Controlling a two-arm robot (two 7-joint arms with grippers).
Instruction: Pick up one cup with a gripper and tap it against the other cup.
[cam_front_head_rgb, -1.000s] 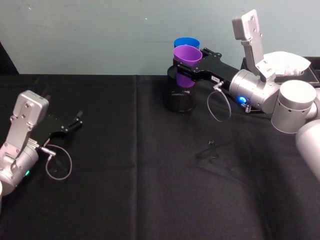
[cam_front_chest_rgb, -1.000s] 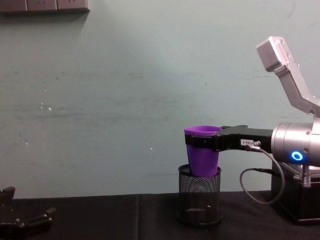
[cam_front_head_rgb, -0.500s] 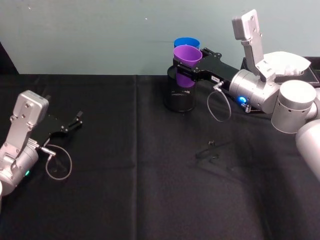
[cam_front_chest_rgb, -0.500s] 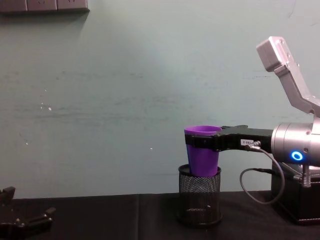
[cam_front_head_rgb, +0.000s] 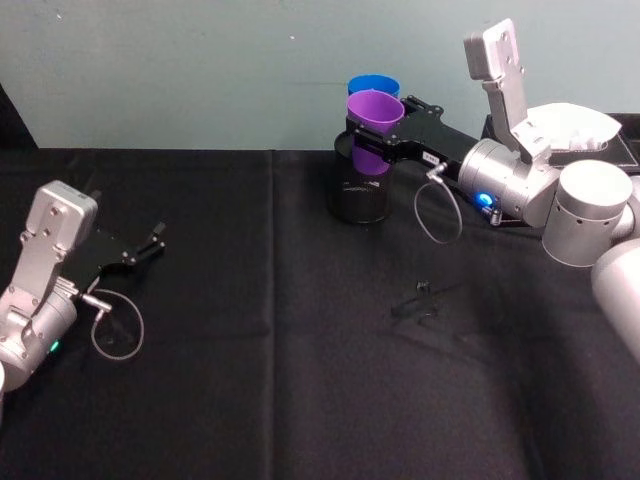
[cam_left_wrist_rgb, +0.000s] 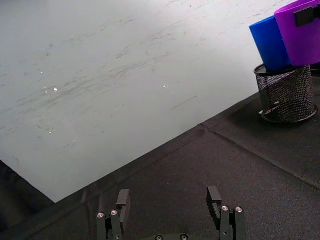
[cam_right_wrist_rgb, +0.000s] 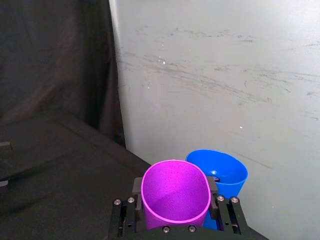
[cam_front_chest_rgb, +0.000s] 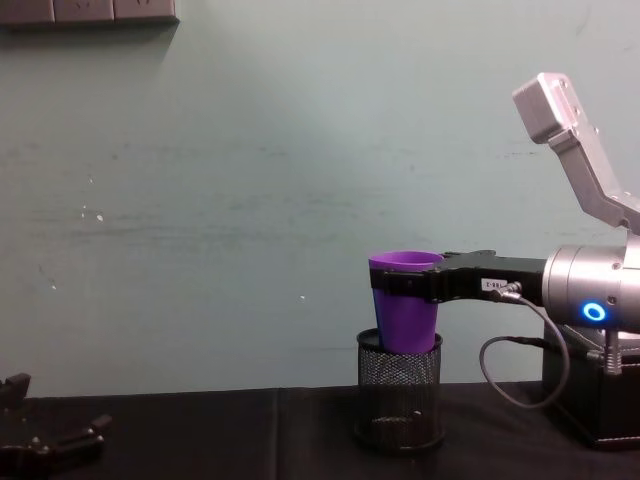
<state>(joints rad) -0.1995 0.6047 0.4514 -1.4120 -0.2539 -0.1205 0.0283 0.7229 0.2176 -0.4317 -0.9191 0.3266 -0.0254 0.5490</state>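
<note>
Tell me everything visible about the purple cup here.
The purple cup is a plain, smooth, tapered tumbler, plastic by its look, without handle, empty, mouth up, nearly upright. The right gripper is shut on it just below the rim. Its base hangs in front of the black mesh holder, and its side seems to touch the blue cup behind it.

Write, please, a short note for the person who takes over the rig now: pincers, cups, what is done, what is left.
Right pincer: shut on the purple cup, held upright, its base in front of the mesh holder.
Left pincer: open, idle, low over the table on the left.
Blue cup: base in the holder, just behind the purple cup, side by side. Whether they touch, I cannot tell.
Done: purple cup picked up and brought beside the blue one.
Left: the tap, if not yet made. A small push toward the blue cup should do it.
</note>
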